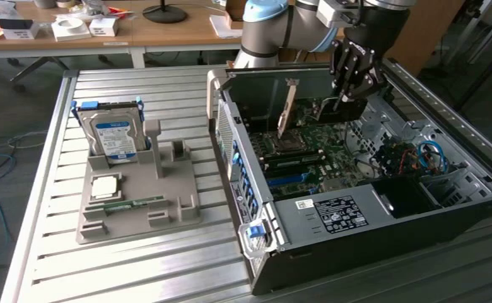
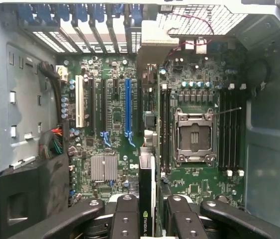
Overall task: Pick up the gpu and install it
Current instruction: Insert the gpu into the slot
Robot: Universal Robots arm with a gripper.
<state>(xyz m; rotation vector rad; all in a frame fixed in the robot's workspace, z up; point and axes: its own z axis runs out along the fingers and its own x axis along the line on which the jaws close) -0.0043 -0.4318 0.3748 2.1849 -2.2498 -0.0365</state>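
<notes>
The gpu [image 2: 147, 199], a thin dark card seen edge-on with a green logo label, sits between my gripper's [image 2: 147, 221] black fingers [image 2: 125, 219], which are shut on it. In the exterior view my gripper [image 1: 353, 95] hangs inside the open computer case [image 1: 330, 214] with the gpu [image 1: 340, 112] below it, just above the green motherboard [image 1: 313, 158]. The card's metal bracket [image 1: 288, 104] points toward the case's rear wall. In the wrist view the card's edge lies between the long blue slot [image 2: 128, 109] and the processor socket [image 2: 194, 137].
A grey parts holder [image 1: 137, 218] on the slatted metal table [image 1: 145, 271] carries a silver hard drive with a blue label [image 1: 115, 136], a processor chip [image 1: 105, 186] and a green memory stick [image 1: 132, 203]. Coloured cables [image 1: 422, 158] lie in the case's right side.
</notes>
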